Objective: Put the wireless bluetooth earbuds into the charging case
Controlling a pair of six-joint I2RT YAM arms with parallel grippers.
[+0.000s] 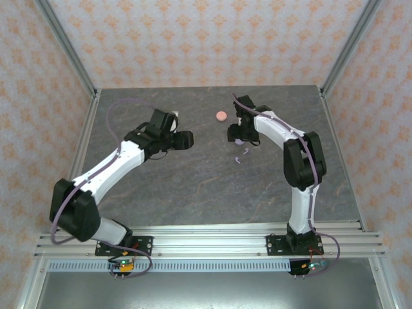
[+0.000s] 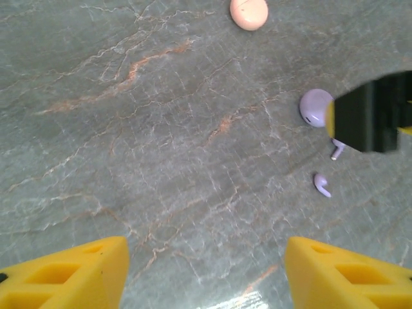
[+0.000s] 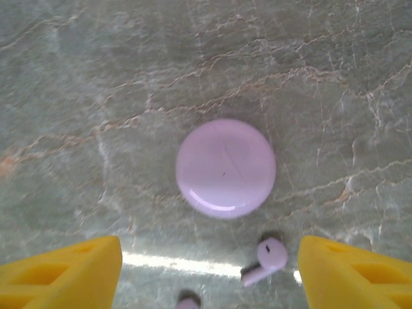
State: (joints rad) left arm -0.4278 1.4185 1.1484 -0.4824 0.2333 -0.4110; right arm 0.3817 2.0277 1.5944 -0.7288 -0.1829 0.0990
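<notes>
The right tool [image 3: 209, 273] hangs wide open, empty, over the closed lilac case [image 3: 225, 167]; it should descend centred, clear of the earbud [image 3: 266, 259]. The left tool [image 2: 206, 270] is also open, empty.

lilac case [image 3: 225, 167] | lilac earbud [image 3: 265, 259] | salmon case [image 2: 249, 13] | grey, orange-veined table [image 3: 96, 77]

Left arm [image 1: 109, 168]: extended forward and inward, elbow bent. Left gripper [image 1: 185, 140]: aimed toward the centre, fingers [image 2: 71, 273] spread wide.

Right arm [image 1: 283, 135]: arched forward and inward. Right gripper [image 1: 239, 134]: aimed downward, fingers [image 3: 64, 273] spread wide.
</notes>
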